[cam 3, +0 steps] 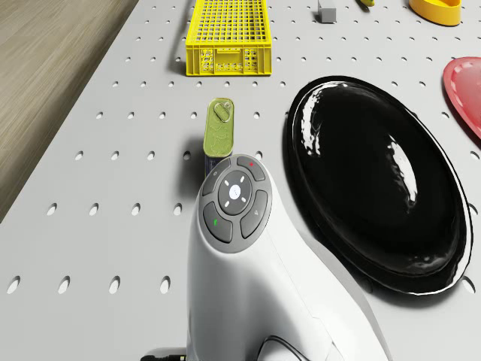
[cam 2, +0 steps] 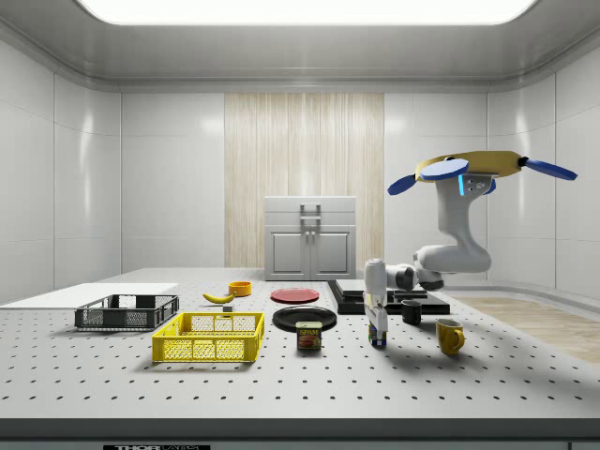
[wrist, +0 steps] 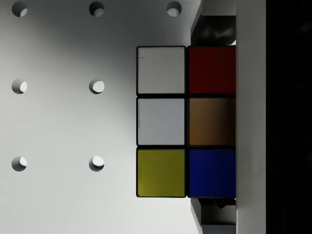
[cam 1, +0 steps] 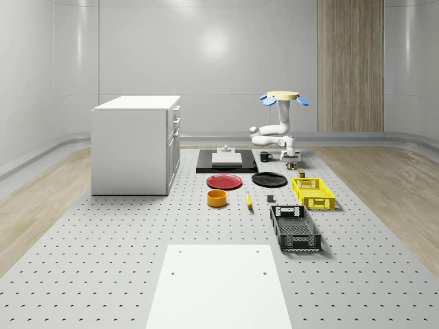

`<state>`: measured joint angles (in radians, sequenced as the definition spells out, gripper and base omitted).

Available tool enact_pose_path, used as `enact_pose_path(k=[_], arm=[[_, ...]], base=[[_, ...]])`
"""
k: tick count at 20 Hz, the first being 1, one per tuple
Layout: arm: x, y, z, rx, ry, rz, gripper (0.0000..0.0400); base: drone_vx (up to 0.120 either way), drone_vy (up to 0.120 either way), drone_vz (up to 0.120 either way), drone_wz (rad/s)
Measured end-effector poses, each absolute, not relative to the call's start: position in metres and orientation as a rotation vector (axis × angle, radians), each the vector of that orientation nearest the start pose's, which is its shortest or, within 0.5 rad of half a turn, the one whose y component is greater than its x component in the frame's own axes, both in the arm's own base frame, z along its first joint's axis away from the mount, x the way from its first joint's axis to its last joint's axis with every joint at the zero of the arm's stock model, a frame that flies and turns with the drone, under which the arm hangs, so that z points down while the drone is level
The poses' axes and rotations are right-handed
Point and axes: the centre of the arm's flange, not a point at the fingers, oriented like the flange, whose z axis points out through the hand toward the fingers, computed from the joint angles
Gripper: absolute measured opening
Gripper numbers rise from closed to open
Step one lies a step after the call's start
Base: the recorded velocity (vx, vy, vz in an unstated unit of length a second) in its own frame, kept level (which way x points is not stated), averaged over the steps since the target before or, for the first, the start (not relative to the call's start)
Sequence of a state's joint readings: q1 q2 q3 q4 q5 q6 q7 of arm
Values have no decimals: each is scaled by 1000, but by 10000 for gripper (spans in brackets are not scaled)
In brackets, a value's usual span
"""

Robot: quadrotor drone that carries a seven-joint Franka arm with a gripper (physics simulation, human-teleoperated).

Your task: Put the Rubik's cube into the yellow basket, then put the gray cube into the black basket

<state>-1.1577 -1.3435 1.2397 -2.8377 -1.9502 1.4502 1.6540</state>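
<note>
so the drone (cam 2: 483, 169), yellow body with blue rotors, hovers over the far right end of the grey perforated surface (cam 1: 103, 233) in the whole-scene view; nothing under it but air, and its white arm bends down to the surface; the tool (cam 2: 377, 330) sits low at the multicoloured Rubik's cube (wrist: 185, 122), which the side view puts right on the surface, between the small labelled tin can (cam 2: 308, 336) and the yellow mug (cam 2: 450, 336)

the wrist view is the only close look at the cube: white, white, yellow tiles in one column, red, orange, blue in the next, with a finger (wrist: 251, 117) flat against one side; the other side of the cube isn't framed, so I honestly can't tell if the tool is pinching it or just spread around it

the drone view gives the arm's white wrist with its button pad, the can's olive top just past it, and the glossy black round plate (cam 3: 376, 180) beside; beyond them is the yellow mesh basket (cam 3: 225, 34)

whole-scene view adds the layout: yellow basket just near of the tool, black mesh basket (cam 1: 295, 228) nearer still, and the small gray cube (cam 1: 270, 199) on the surface, just to the left of the gap between the two baskets
</note>
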Motion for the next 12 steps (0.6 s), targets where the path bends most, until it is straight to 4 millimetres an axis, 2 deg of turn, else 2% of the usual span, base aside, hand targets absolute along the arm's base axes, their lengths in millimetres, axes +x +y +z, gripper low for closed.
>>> enact_pose_path(k=[5,12], arm=[[314,-4,522,1,-2,785,335],[314,-4,521,1,-2,785,327]], base=[[0,0,0,0],[0,0,0,0]])
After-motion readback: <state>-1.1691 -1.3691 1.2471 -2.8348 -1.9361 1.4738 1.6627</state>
